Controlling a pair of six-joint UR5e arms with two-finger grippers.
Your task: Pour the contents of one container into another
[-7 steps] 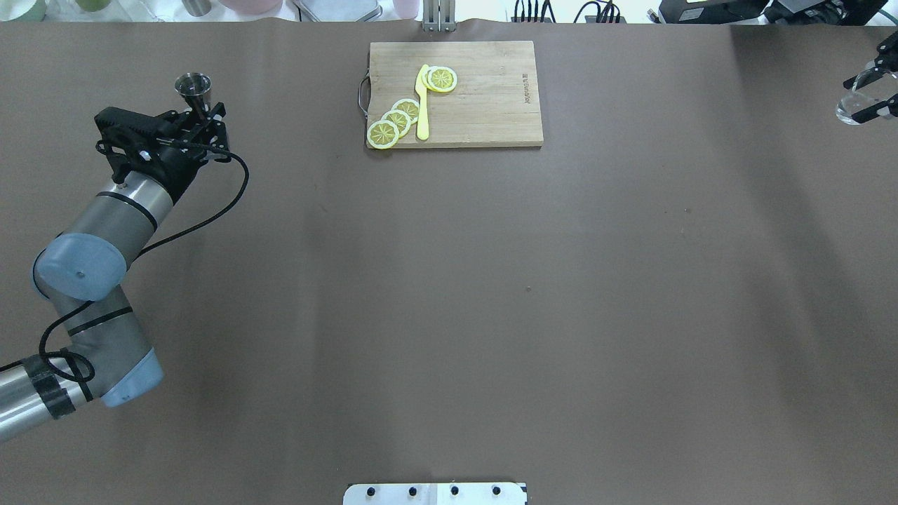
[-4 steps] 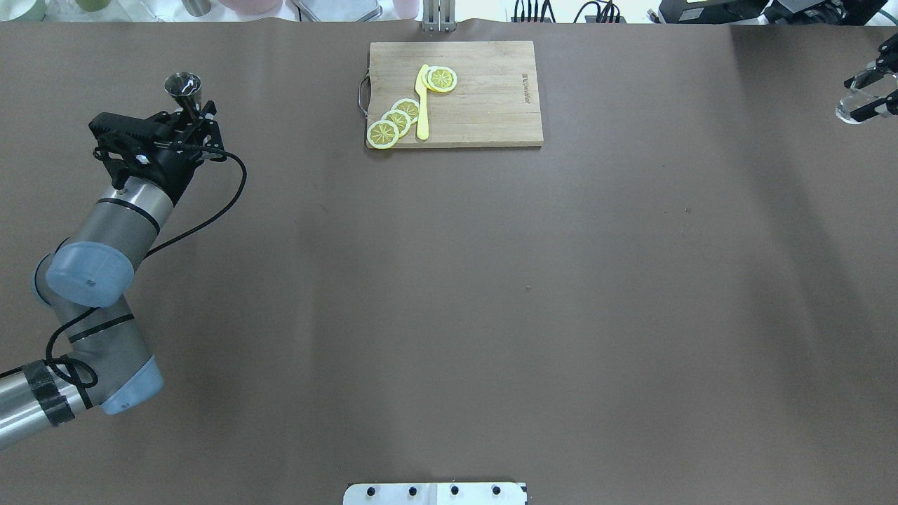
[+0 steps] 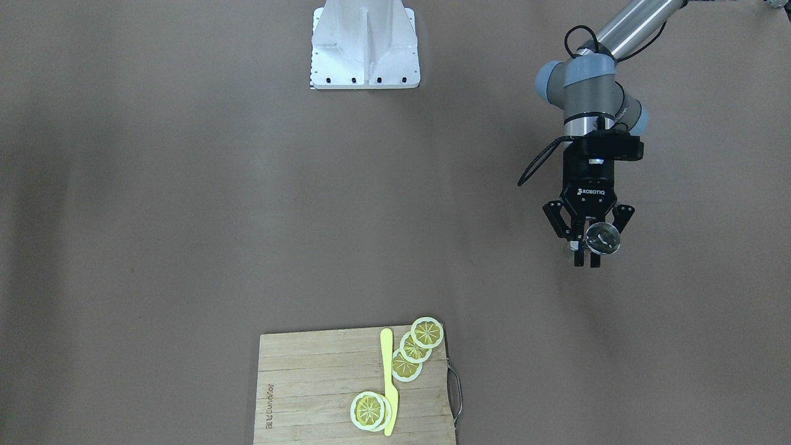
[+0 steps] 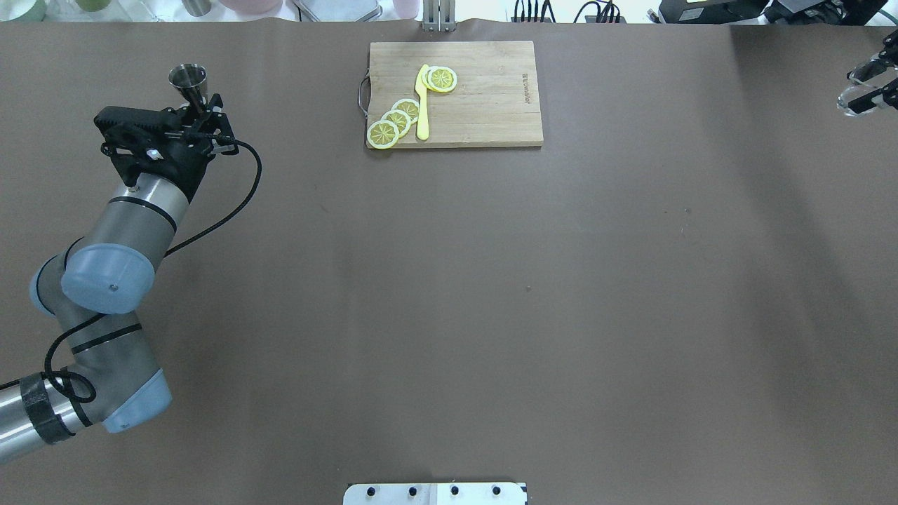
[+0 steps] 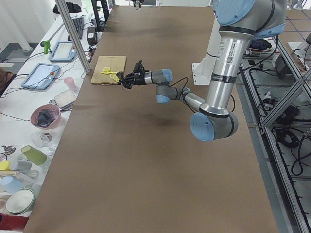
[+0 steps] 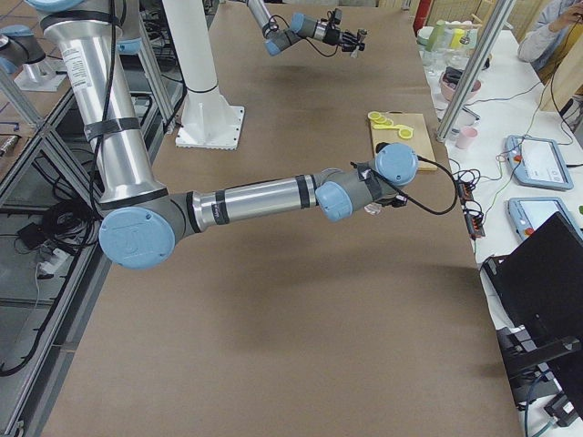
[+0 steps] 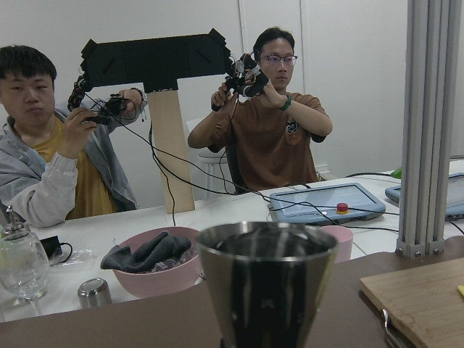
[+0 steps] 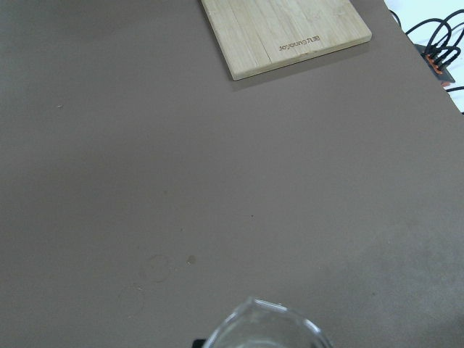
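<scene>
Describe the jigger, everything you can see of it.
The jigger is small, polished grey steel: an open upper cone with a round rim, narrowing downward. It is upright, mouth up, in the left gripper, whose jaws are shut on its lower part, apparently held clear of the table. It is well to the robot's left of the cutting board. Nothing else touches it. Contents cannot be made out.

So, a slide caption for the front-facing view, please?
Left gripper holds the steel jigger; lemon slices lie on the cutting board.

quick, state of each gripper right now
left gripper: closed, holding the jigger
right gripper: closed, holding the glass
</scene>
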